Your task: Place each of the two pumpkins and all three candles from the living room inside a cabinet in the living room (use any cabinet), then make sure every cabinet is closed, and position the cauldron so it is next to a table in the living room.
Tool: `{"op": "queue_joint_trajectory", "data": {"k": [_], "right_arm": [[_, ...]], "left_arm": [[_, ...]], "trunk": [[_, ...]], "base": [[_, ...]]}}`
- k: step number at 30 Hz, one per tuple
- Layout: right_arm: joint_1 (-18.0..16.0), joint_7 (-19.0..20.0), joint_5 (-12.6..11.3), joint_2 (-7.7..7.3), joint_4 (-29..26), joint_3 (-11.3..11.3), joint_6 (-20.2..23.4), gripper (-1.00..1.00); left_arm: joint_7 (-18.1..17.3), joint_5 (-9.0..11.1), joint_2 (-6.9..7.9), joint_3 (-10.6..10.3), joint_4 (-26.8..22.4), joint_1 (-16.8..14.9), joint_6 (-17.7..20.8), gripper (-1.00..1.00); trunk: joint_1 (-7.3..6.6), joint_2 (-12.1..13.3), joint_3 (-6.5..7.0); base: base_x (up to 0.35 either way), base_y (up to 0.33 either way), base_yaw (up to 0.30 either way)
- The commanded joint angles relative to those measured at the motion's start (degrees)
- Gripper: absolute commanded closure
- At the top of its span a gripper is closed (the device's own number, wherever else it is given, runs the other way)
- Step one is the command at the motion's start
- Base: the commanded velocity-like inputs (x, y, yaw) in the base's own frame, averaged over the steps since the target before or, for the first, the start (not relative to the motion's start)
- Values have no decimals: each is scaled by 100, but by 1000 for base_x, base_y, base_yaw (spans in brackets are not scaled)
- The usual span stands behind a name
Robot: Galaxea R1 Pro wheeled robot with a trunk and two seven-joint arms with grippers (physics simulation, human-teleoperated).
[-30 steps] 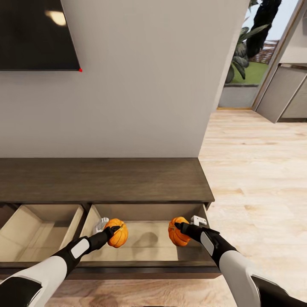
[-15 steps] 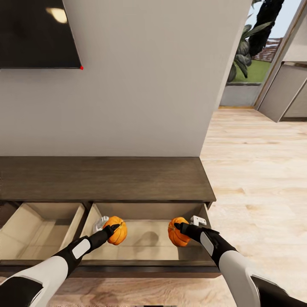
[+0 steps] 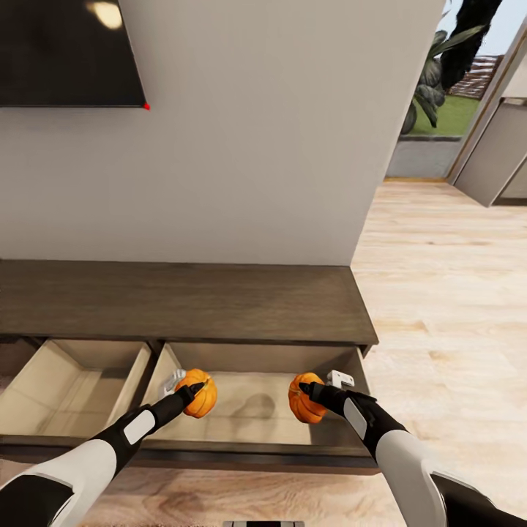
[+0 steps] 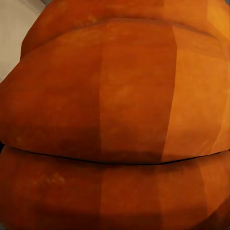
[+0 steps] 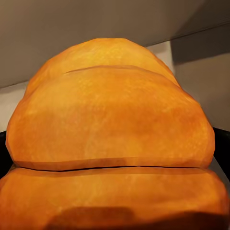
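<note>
Since a second ago the whole head view has slid: the wall corner, the doorway and the cabinet's end now sit further right and the screen's red corner light higher, which is the camera turning, while both arms and their loads sit at nearly the same places in the picture. The left gripper is clamped on the left pumpkin, one black finger lying across its near side and a pale grey finger showing behind it. The right gripper is clamped on the right pumpkin, a black finger over its top and a pale part of the gripper showing beside it. Both pumpkins hang above the pale floor of the right-hand open drawer of the cabinet, with a soft shadow lying on that floor between them. The left wrist view adds only surface: the left pumpkin at very close range, deep orange ribs with a dark crease, and a sliver of pale drawer wood at one corner. The right wrist view gives the right pumpkin lighter in tone, with the black fingertips pressing at its two flanks and the drawer's pale back wall and dark cabinet wood behind. Left of this drawer a second drawer stands open, and the dark wall screen hangs above.
</note>
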Motion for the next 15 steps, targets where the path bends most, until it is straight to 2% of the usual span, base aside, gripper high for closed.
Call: {"op": "queue_joint_trajectory", "data": {"k": [1,9,13,15], "right_arm": [[0,-3,-9,0,-1,-1,0,100],[0,5,-12,0,-1,-7,-8,100],[0,6,-12,0,-1,-9,-8,100],[0,6,-12,0,-1,-8,-8,100]], "left_arm": [[-1,1,0,5,-1,0,0,100],[-9,-1,2,5,-72,0,-7,100],[-15,0,0,5,-85,0,-12,100],[-57,-3,-5,5,-93,0,-9,100]], "trunk": [[0,0,-9],[0,0,-59],[0,0,-58],[0,0,-55]], "base": [[0,0,75],[0,0,32],[21,0,-185],[220,0,-232]]}}
